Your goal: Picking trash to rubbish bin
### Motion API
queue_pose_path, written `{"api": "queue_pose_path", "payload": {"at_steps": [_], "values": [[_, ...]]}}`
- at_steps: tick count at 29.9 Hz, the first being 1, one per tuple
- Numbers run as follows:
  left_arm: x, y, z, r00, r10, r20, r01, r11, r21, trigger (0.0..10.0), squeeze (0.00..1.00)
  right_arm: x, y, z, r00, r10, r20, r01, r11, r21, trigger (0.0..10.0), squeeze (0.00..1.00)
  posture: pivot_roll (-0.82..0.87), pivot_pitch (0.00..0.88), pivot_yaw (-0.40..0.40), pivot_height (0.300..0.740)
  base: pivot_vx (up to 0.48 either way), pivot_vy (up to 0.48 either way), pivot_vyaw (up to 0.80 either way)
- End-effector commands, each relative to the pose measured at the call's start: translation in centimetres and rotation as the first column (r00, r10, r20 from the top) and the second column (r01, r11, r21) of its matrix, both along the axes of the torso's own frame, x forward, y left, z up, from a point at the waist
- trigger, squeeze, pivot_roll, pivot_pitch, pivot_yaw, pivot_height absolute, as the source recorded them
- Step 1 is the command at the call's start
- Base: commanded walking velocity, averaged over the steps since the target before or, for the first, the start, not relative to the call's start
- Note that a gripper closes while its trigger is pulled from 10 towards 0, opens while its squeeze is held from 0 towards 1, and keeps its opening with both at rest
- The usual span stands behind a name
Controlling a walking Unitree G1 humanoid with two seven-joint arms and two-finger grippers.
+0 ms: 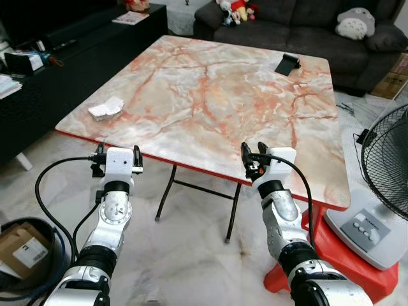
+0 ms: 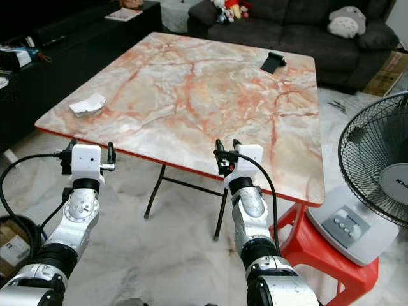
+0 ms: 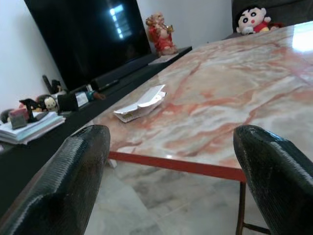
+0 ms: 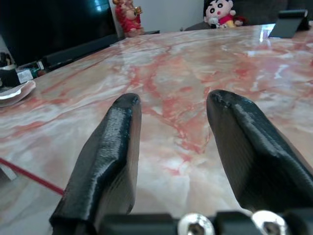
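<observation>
A crumpled white piece of paper trash (image 1: 106, 108) lies near the left edge of the marble table (image 1: 217, 95). My left gripper (image 1: 117, 155) hovers just off the table's near edge, a little in front of the paper, with its fingers wide apart and empty. In the left wrist view the paper (image 3: 142, 103) lies ahead between the fingers (image 3: 73, 171). My right gripper (image 1: 253, 150) is open and empty at the near edge further right, pointing across the tabletop. A dark round rubbish bin (image 1: 56, 242) stands on the floor at my lower left.
A cardboard box (image 1: 22, 248) sits in the bin. A black stand (image 1: 287, 64) rests at the table's far right. A red stool (image 1: 347, 255) and a fan (image 1: 382, 185) stand to the right. A dark TV cabinet (image 1: 57, 70) runs along the left, a sofa (image 1: 306, 32) behind.
</observation>
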State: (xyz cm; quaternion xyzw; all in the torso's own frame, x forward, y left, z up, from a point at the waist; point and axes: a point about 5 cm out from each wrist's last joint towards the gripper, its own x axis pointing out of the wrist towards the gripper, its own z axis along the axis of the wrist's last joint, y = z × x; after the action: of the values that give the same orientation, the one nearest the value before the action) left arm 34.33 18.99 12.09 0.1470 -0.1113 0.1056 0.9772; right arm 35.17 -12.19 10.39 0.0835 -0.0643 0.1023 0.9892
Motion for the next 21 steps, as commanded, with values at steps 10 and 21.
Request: {"api": "queue_pose_path", "payload": {"at_steps": [10, 21], "values": [[0.09, 0.00, 0.03, 1.000, -0.002, -0.011, 0.002, 1.000, -0.022, 10.0, 0.00, 0.20, -0.04, 0.48, 1.000, 0.007, 0.016, -0.007, 1.000, 0.007, 10.0, 0.00, 0.09, 0.085, -0.106, 0.740, 0.000, 0.000, -0.32], [0.07, 0.29, 0.12, 1.000, 0.006, -0.011, -0.007, 1.000, -0.027, 10.0, 0.00, 0.07, -0.01, 0.37, 1.000, 0.007, 0.017, -0.007, 1.000, 0.008, 10.0, 0.00, 0.09, 0.098, -0.107, 0.740, 0.000, 0.000, 0.00]]}}
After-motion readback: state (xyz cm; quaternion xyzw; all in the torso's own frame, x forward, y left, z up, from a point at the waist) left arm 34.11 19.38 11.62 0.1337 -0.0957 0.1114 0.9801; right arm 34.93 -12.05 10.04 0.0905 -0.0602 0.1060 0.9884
